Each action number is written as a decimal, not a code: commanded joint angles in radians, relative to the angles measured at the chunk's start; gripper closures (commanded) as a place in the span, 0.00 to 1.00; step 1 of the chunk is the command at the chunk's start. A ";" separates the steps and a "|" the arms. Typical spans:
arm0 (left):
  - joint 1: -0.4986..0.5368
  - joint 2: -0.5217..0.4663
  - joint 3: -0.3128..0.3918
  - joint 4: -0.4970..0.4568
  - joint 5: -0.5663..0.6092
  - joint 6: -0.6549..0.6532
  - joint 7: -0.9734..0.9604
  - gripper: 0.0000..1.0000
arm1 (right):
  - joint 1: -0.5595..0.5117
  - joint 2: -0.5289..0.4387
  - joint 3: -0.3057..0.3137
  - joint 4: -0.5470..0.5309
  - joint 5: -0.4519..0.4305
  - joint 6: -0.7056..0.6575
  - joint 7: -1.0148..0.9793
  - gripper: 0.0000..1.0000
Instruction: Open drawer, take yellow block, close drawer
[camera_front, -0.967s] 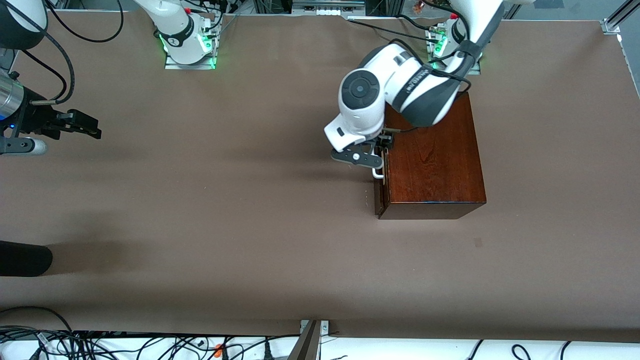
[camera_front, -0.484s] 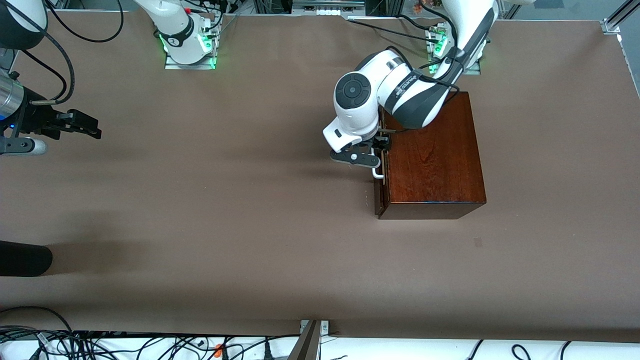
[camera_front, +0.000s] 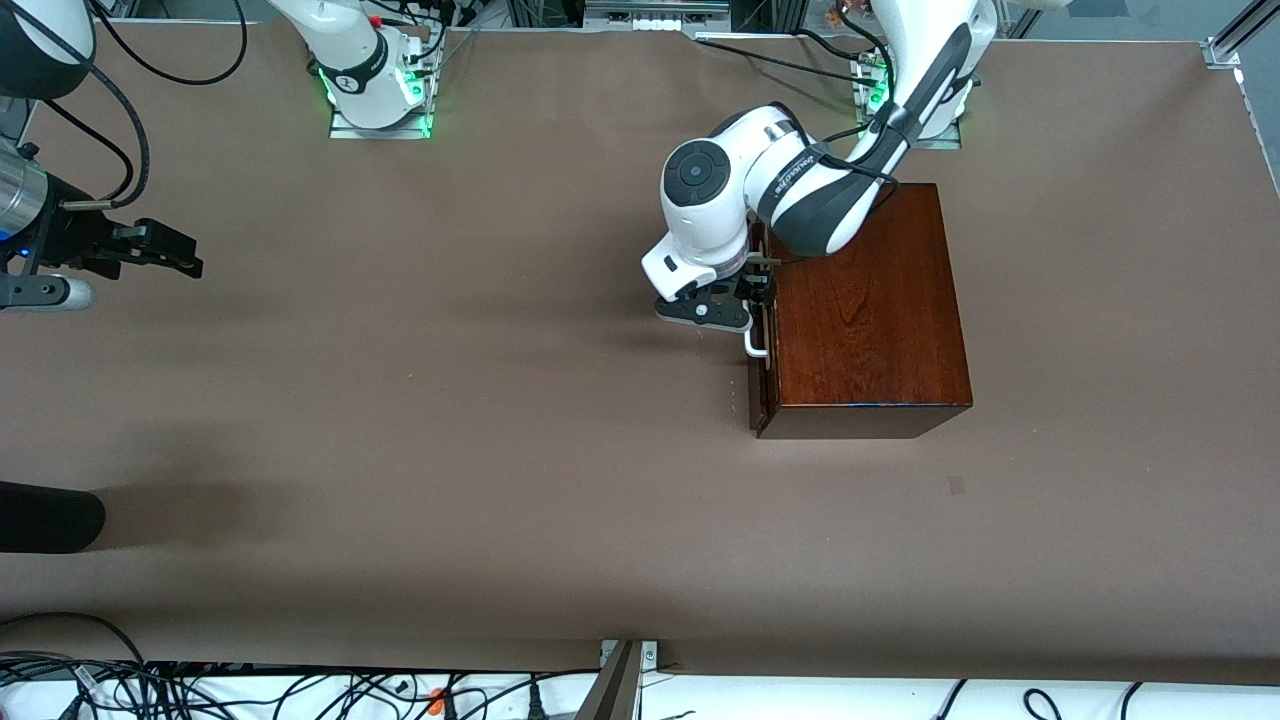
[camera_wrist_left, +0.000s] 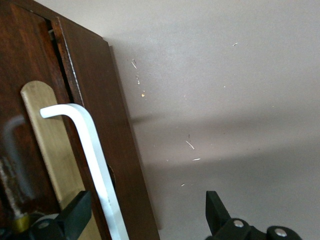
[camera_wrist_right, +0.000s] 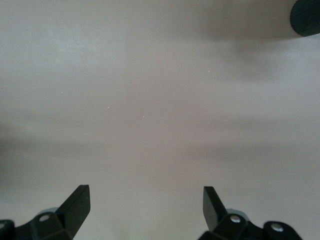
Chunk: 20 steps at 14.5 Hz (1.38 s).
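Brown matte table (camera_front: 500, 420) carries one large item: dark reddish wooden box (camera_front: 870, 310), set toward the left arm's end, approx. 2 o'clock from table centre in the front view. Drawer (camera_front: 757, 395) sits in the box face turned to the right arm's end; drawer front nearly flush w/ the box, only a thin gap showing along one edge in the left wrist view. White U-bar handle (camera_wrist_left: 92, 160) runs along the drawer front over a pale oblong backplate (camera_wrist_left: 47, 150).

Other items: black rounded object (camera_front: 45, 517) at the table edge toward the right arm's end, approx. 8 o'clock from centre, well apart from the box. Cables (camera_front: 200, 690) lie off the table edge nearest the front camera. Nothing stands betw. either gripper and the handle.

Left gripper (camera_front: 745, 305): at the drawer front, just beside the handle's end that lies farther from the front camera. Fingers spread wide; one fingertip (camera_wrist_left: 75, 215) lies over the backplate w/ the white bar just inside it, the other stands out over bare table. Bar lies betw. the fingers, not clamped; contact cannot be told.

Right gripper (camera_front: 165, 250): waits over bare table at the right arm's end, approx. 9 o'clock from the box, well apart from it. Fingers fully spread, nothing betw. them.

Yellow block: not visible in any view.
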 joint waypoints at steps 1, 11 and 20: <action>-0.018 0.006 0.006 -0.044 0.022 0.048 -0.037 0.00 | -0.012 -0.007 0.007 -0.002 0.010 0.000 -0.016 0.00; -0.049 0.035 0.005 -0.027 0.042 0.080 -0.099 0.00 | -0.012 -0.007 0.007 -0.002 0.008 -0.003 -0.016 0.00; -0.109 0.124 0.002 0.091 0.032 0.144 -0.218 0.00 | -0.013 -0.006 0.008 -0.003 0.013 -0.009 -0.018 0.00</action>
